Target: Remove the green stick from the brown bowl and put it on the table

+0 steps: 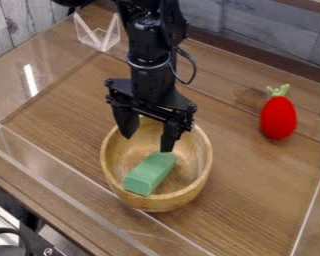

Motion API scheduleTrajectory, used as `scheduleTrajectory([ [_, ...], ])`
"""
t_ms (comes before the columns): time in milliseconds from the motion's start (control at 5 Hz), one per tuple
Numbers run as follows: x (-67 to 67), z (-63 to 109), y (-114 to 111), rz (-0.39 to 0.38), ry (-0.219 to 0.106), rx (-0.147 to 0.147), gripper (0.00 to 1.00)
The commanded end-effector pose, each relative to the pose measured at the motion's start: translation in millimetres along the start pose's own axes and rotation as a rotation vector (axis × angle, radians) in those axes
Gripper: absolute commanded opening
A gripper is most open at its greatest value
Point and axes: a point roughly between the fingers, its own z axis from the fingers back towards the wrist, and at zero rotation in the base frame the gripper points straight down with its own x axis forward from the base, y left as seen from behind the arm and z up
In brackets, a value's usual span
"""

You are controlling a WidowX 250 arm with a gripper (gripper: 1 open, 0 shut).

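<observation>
"Brown, with wood grain, is the tabletop (69,150). What do you see standing on it?"

"I see a round light-tan wooden bowl (112,165) with a thick rim. Inside it lies the light-green rectangular block (149,173), which has rounded edges."

"In which part of the bowl does this block lie, please?"

"It lies in the part nearer to the camera, on the bottom. Its length goes diagonally: one end points to the upper right of the view, the other to the lower left."

"And the black gripper (149,136), how are its fingers?"

"They are released, spread widely one from the other. The gripper points downward, above the far part of the bowl. Between the fingers I see no object, and the block is in front of them, toward the camera."

"Does a fingertip touch the block?"

"The right one in the view is near to it, but contact I cannot tell with certainty. Also I cannot tell exactly how deep the fingertips go into the bowl."

"What is the red thing at the right side?"

"That is a strawberry-shaped toy (279,117) with a green top. It rests on the tabletop, outside the bowl and well apart from it."

"And in the lower left corner?"

"Some black cable (19,236), which is partly cut by the picture edge."
</observation>
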Motion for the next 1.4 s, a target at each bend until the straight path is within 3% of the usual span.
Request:
scheduleTrajectory([
  [0, 10.6, 0.6, 1, 0.035, -0.055, -0.001, 1.00],
  [200, 9.9, -8.6, 1, 0.060, -0.060, -0.001, 1.00],
  [600, 8.8, -5.7, 7, 0.077, -0.066, -0.004, 1.00],
  [1000, 22.7, 7.1, 11, 0.038, -0.075, -0.015, 1.00],
  [1200, 18.3, 0.0, 15, 0.036, -0.066, -0.010, 1.00],
])
